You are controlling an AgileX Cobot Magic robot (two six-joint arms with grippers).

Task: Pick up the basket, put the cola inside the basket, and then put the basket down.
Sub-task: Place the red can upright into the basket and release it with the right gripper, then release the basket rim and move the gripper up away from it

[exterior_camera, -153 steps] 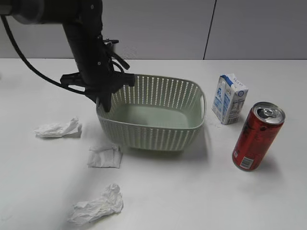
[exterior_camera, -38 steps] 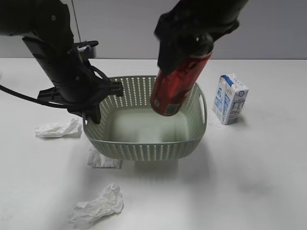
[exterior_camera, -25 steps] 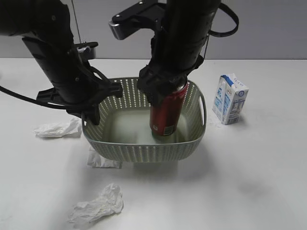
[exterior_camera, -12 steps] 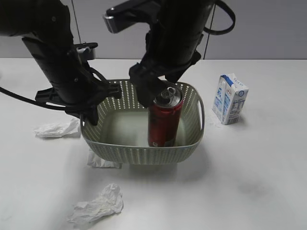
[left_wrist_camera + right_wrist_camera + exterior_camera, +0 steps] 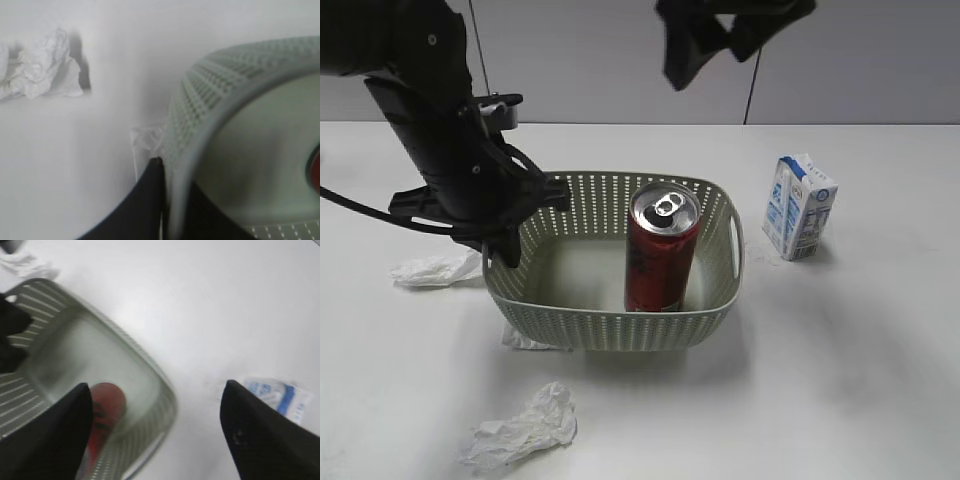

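Observation:
The pale green basket (image 5: pixel 610 322) is in the middle of the table, low over a tissue. My left gripper (image 5: pixel 502 245) is shut on its left rim, one finger outside and one inside; the wrist view shows the fingers (image 5: pixel 167 172) pinching the wall of the basket (image 5: pixel 200 95). The red cola can (image 5: pixel 660 255) stands upright inside the basket, right of centre, free of any gripper. My right gripper (image 5: pixel 705 45) is open and empty, high above the basket's back right. In its wrist view the gripper (image 5: pixel 157 386) looks down on the basket (image 5: pixel 162 385) and the cola (image 5: pixel 102 412).
A blue-and-white carton (image 5: pixel 799 207) stands right of the basket and also shows in the right wrist view (image 5: pixel 272 392). Crumpled tissues lie at the left (image 5: pixel 438 268), at the front left (image 5: pixel 520 430), and partly under the basket (image 5: pixel 520 338).
My right gripper lowered the cola into the basket, let go of it, and has risen up and away to the right. The basket has sunk slightly in the left gripper.

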